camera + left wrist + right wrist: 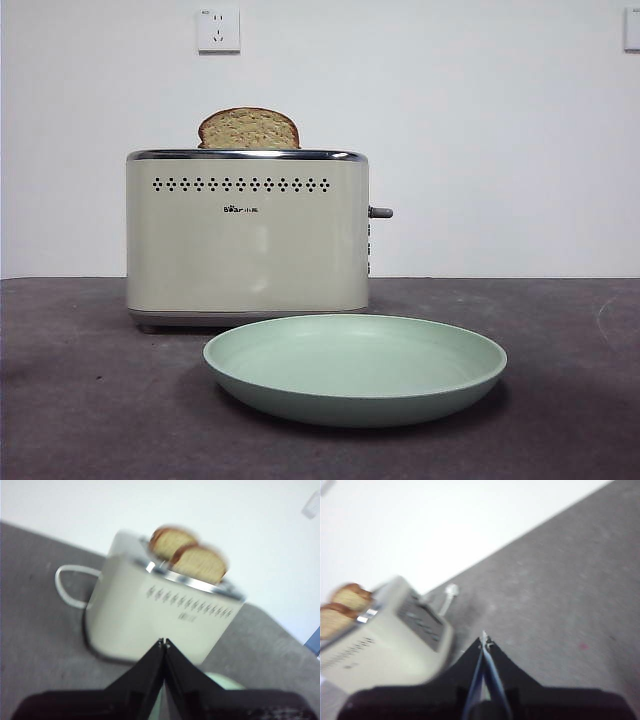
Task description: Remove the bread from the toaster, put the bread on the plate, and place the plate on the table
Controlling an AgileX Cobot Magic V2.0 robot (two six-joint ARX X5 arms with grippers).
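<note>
The cream toaster [247,235] stands on the table [90,400]. The bread [249,130], a wide speckled tan slice, sticks up from its slot. The mint-green plate [355,368] lies on the table just in front of the toaster. No gripper shows in the front view. In the left wrist view, my left gripper [164,642] is shut and empty, short of the toaster [165,615], with the bread [200,564] in the nearer slot. My right gripper [484,641] is shut and empty, beside the toaster's lever end [385,640].
A second, rounder slice [169,540] sits in the far slot behind the bread. A white cord [67,587] loops on the table at the toaster's far end. The side lever [380,212] sticks out. A wall with a socket [219,30] stands behind.
</note>
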